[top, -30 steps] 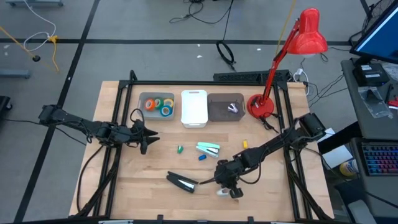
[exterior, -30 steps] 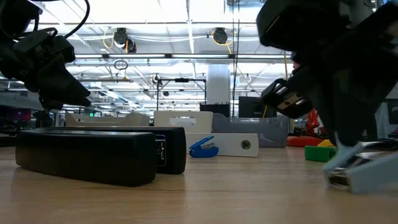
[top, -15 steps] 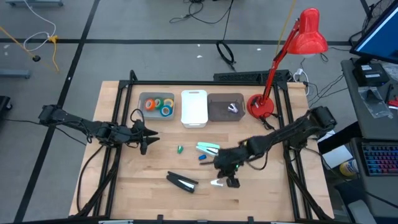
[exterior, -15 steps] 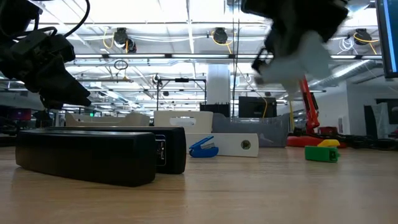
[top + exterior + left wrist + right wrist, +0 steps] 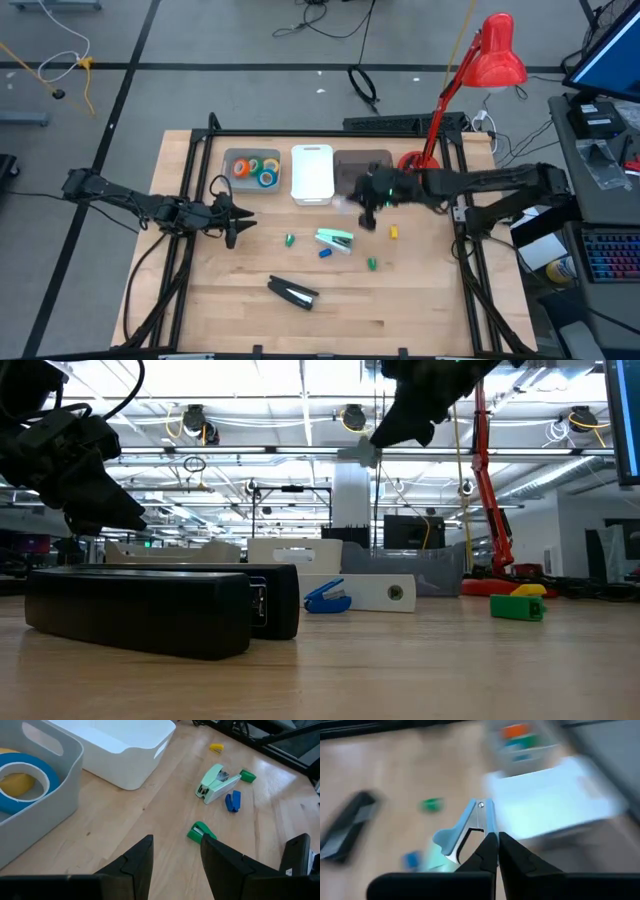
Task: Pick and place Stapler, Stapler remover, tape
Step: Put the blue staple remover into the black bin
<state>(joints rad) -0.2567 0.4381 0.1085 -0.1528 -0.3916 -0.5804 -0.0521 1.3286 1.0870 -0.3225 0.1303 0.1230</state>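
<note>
Your right claw [image 5: 492,842], pinched tight on a pale blue, winged staple remover [image 5: 465,827], hangs above the wooden desk [image 5: 420,300], while your left claw [image 5: 175,857] waits with fingers apart.

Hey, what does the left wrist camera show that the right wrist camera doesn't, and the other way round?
Only the left wrist view shows the open left gripper and a small yellow bit. Only the right wrist view shows the right gripper shut on a pale staple remover. Both show the white bin and the wooden table.
</note>
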